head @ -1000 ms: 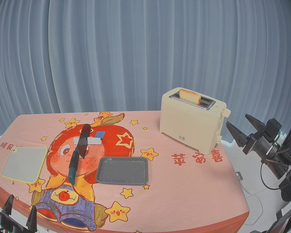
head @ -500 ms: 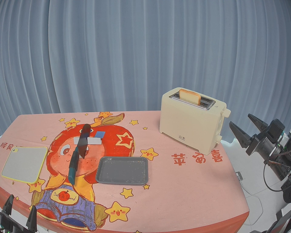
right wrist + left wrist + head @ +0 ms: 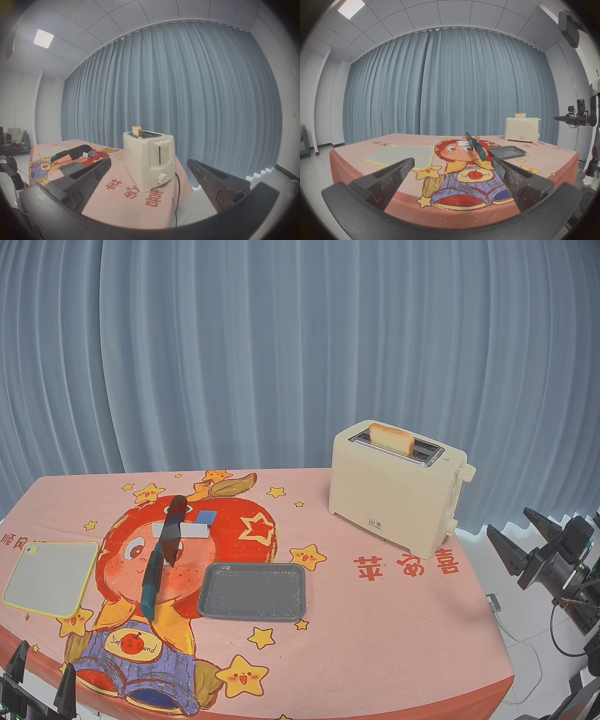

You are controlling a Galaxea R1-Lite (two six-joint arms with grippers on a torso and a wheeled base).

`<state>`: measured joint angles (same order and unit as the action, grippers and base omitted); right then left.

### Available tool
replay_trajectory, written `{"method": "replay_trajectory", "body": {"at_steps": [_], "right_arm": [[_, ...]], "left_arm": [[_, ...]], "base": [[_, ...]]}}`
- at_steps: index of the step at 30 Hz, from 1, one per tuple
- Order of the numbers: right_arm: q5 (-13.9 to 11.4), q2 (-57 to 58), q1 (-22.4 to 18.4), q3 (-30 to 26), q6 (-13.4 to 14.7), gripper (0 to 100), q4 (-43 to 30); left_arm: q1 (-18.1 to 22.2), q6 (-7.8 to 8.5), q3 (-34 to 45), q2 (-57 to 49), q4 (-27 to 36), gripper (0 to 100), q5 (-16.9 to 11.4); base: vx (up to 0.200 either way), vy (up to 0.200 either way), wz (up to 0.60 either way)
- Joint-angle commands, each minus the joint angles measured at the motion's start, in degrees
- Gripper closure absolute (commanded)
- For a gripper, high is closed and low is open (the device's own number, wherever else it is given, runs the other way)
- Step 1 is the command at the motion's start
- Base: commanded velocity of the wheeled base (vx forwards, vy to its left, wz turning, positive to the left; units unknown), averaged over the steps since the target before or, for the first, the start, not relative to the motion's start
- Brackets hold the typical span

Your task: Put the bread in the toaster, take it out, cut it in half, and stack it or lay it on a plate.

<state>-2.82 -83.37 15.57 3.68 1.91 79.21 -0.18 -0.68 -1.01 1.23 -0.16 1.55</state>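
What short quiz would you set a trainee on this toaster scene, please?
1. True or false: the bread stands in a slot of the toaster.
2. Where is the knife? A on the toaster; B between the cutting board and the plate; C held by an arm.
3. Fill in: the right gripper is ___ (open or shut).
Key: 1 true; 2 B; 3 open.
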Motion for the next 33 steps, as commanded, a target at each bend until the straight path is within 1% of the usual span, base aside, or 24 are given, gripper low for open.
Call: {"method": "replay_trajectory", "body": {"at_steps": [1, 2, 3, 4, 5, 6, 7, 8, 9, 10, 12, 16, 20, 21, 23, 26, 27, 28, 29, 31, 33], "right_arm": [[0.0, 2.2, -2.0, -1.6, 0.7, 0, 0.1], [-0.1, 2.9, -2.6, -1.7, 2.0, 0, 0.0], [-0.7, 3.7, -3.4, -1.7, 3.4, 0, 0.0], [-0.8, 4.4, -4.0, -1.8, 4.2, 0, -0.1], [-1.1, 5.2, -4.3, -2.1, 6.0, 0, -0.2], [-1.3, 5.4, -4.3, -2.3, 6.5, 0, -0.3], [-2.4, 6.0, -4.2, -2.8, 8.5, 0, -0.2], [-3.0, 6.5, -4.2, -3.3, 9.7, 0, -0.1], [-3.3, 6.9, -4.2, -3.6, 10.1, 0, -0.2], [-3.5, 8.0, -4.6, -3.7, 11.2, 0, -0.3], [-3.5, 8.8, -5.1, -3.7, 11.5, 0, -0.3], [-4.0, 8.9, -10.5, -3.1, 10.9, 0, 0.0], [-6.4, 8.9, -11.4, 0.1, 8.9, 0, -0.2], [-6.4, 8.9, -11.4, 0.1, 8.9, 0, -0.2], [-6.5, 8.2, -12.0, 2.9, 8.4, 0, -1.4], [-6.7, 7.7, -13.5, 5.7, 8.0, 0, -6.0], [-6.7, 7.9, -13.6, 7.9, 7.8, 0, -9.2], [-6.7, 7.9, -13.6, 7.9, 7.8, 0, -9.2], [-6.7, 8.2, -13.6, 10.6, 7.6, 0, -13.1], [-6.7, 8.8, -13.2, 13.1, 7.2, 0, -17.6], [-6.9, 9.5, -12.8, 15.1, 6.1, 0, -21.6]], "left_arm": [[0.0, -0.02, 1.0, 0.1, 0.0, 0, 0.0], [0.0, -0.02, 1.0, 0.1, 0.0, 0, 0.0], [0.0, -0.02, 1.0, 0.1, 0.0, 0, 0.0], [0.0, -0.02, 1.0, 0.1, 0.0, 0, 0.0], [0.0, -0.02, 1.0, 0.1, 0.0, 0, 0.0], [0.0, -0.02, 1.0, 0.1, 0.0, 0, 0.0], [0.0, -0.02, 1.0, 0.1, 0.0, 0, 0.0], [0.0, -0.02, 1.0, 0.1, 0.0, 0, 0.0], [0.0, -0.02, 1.0, 0.1, 0.0, 0, 0.0], [0.0, -0.02, 1.0, 0.1, 0.0, 0, 0.0], [0.0, -0.02, 1.0, 0.1, 0.0, 0, 0.0], [0.0, -0.11, 1.0, 0.1, 0.0, 0, 0.0], [0.0, -0.02, 1.0, 0.1, 0.0, 0, 0.0], [0.0, -0.02, 1.0, 0.1, 0.0, 0, 0.0], [0.0, -0.02, 1.0, 0.1, 0.0, 0, 0.0], [0.0, -0.02, 1.0, 0.1, 0.0, 0, 0.0], [0.0, -0.02, 1.0, 0.1, 0.0, 0, 0.0], [0.0, -0.02, 1.0, 0.1, 0.0, 0, 0.0], [0.0, -0.02, 1.0, 0.1, 0.0, 0, 0.0], [0.0, -0.02, 1.0, 0.1, 0.0, 0, 0.0], [0.0, -0.02, 1.0, 0.1, 0.0, 0, 0.0]], "base": [[0.000, 0.000, 0.00], [0.000, 0.000, 0.00], [0.000, 0.000, 0.00], [0.000, 0.000, 0.00], [0.000, 0.000, 0.00], [0.000, 0.000, 0.00], [0.000, 0.000, 0.00], [0.000, 0.000, 0.00], [0.000, 0.000, 0.00], [0.000, 0.000, 0.00], [0.000, 0.000, 0.00], [0.000, 0.000, 0.00], [0.000, 0.000, 0.00], [0.000, 0.000, 0.00], [0.000, 0.000, 0.00], [0.000, 0.000, 0.00], [0.000, 0.000, 0.00], [0.000, 0.000, 0.00], [0.000, 0.000, 0.00], [0.000, 0.000, 0.00], [0.000, 0.000, 0.00]]}}
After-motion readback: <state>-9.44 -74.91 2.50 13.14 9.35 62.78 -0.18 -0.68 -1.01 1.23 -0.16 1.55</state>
